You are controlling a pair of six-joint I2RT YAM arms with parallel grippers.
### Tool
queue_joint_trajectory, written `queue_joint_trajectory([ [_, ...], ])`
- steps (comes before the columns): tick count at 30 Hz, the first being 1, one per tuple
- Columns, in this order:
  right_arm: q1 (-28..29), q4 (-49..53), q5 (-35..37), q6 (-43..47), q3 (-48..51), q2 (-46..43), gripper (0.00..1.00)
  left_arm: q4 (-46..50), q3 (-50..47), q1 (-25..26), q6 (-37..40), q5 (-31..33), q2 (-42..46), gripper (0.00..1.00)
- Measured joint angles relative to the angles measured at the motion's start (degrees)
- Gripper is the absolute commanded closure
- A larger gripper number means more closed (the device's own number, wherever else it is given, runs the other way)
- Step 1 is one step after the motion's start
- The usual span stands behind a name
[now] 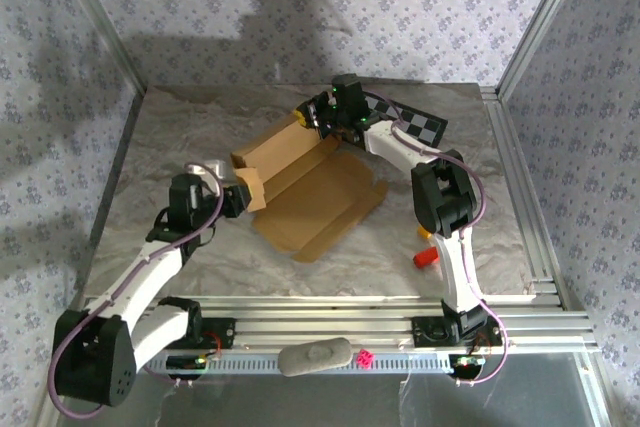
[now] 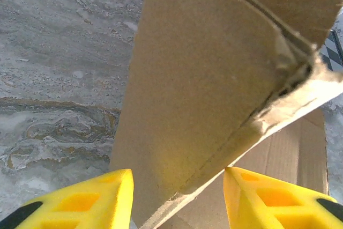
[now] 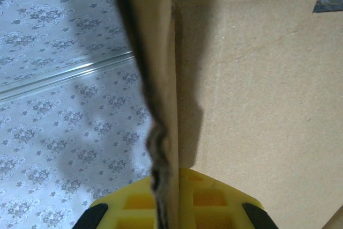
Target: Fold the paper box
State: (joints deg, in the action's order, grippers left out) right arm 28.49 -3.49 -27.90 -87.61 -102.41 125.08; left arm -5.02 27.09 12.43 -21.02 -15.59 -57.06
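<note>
In the middle of the marbled grey table (image 1: 190, 137), the brown die-cut cardboard paper box (image 1: 325, 202) lay half-formed, with its long left wall raised. The right gripper (image 1: 305, 119) was pinched tight on that wall's far end, apparently to hold it upright. The left gripper (image 1: 243, 197) had its yellow fingers (image 2: 91, 199) spread around the near corner flap, seemingly to guide it rather than grip it.
</note>
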Motion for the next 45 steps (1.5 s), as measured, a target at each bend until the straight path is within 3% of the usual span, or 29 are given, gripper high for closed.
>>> queue_joint_trajectory([
  [17, 1.62, -16.37, 4.07, -3.45, 13.49, -3.19, 1.0, -1.18, 1.29, 3.04, 0.59, 7.52, -3.56, 0.5],
  [26, 2.36, -18.91, 5.35, -4.33, 15.43, -3.69, 1.0, -1.77, 0.81, 4.11, 0.07, 10.25, -4.57, 0.51],
  [45, 3.54, -18.75, 7.69, -4.33, 16.39, -4.68, 1.0, -5.29, 0.87, 5.7, -2.64, 17.44, -9.73, 0.37],
])
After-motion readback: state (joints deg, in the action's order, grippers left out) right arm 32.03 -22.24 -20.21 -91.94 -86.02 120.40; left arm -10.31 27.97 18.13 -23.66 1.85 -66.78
